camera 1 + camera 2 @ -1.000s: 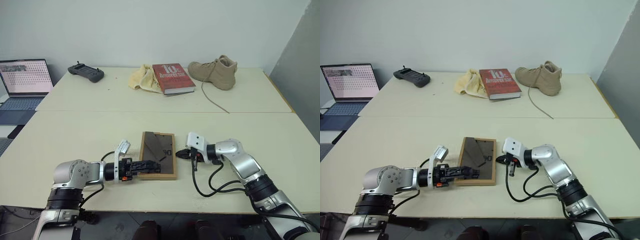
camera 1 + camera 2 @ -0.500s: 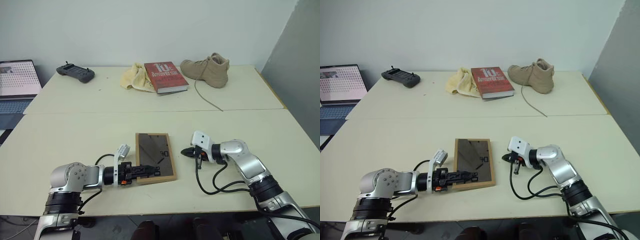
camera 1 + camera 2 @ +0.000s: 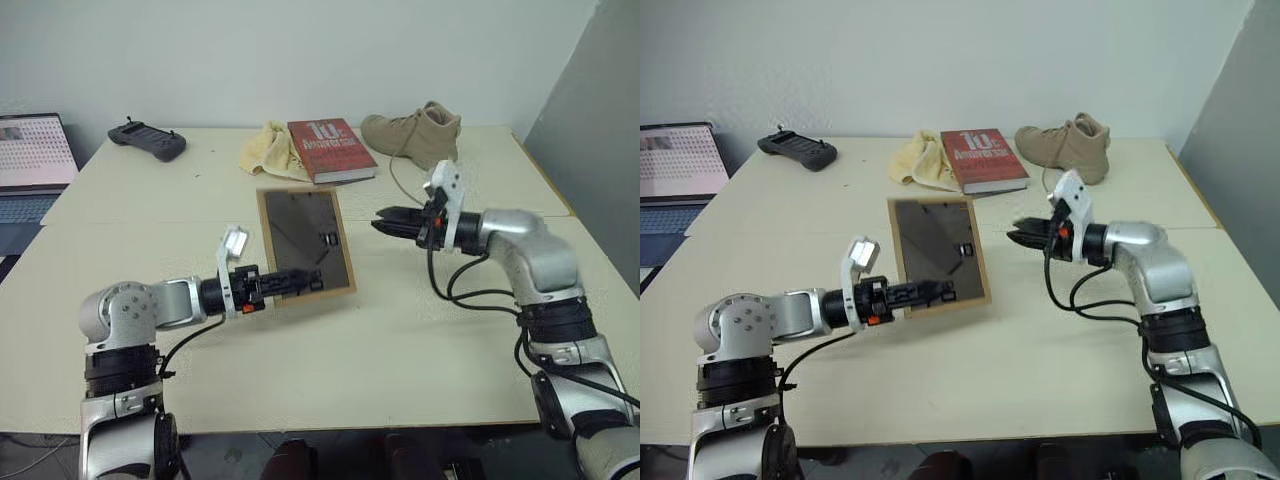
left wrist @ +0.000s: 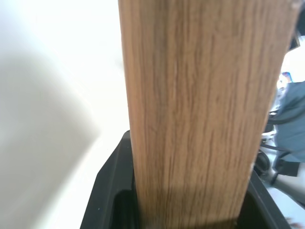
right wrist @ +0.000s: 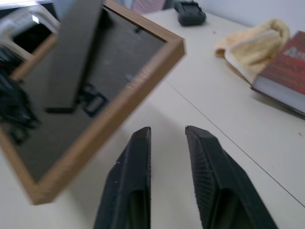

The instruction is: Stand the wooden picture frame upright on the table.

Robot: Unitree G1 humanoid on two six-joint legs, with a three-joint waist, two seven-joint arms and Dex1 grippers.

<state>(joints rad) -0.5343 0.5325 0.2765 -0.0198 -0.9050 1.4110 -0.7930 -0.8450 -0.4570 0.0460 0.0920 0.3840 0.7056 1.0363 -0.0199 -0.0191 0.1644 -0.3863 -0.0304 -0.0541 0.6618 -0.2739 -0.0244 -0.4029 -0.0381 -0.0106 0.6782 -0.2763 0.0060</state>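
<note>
Light-wood and stiff, the wooden picture frame (image 3: 305, 244) is hanging in the air above the near half of the table (image 3: 420, 330), lifted clear of the tabletop, with its dark brown back facing the head camera and the fold-out stand lying flat against that back. It is looking light and rigid enough for one gripper to be carrying it by an edge, though the smooth wood could be slipping under a narrow pinch, and any glass on the hidden front would be making it fragile if dropped. The left gripper (image 3: 290, 282) is clamping the frame's left side rail near its lower corner, fingers closed on the wood; the left wrist view is showing that rail seated between the black fingers. A firmer hold would probably be lying farther up that side rail, leaving the stand free to be folded out. The frame's long axis is running away from the robot and rising, so it is standing tilted, top edge toward the far half. The right gripper (image 3: 1025, 235) is hovering just beside the frame's right edge, apart from it, fingers slightly parted and holding nothing. Farther back are lying a red book (image 3: 330, 150), a yellow cloth (image 3: 265, 153), a tan boot (image 3: 415, 132) and a black controller (image 3: 147, 140).
</note>
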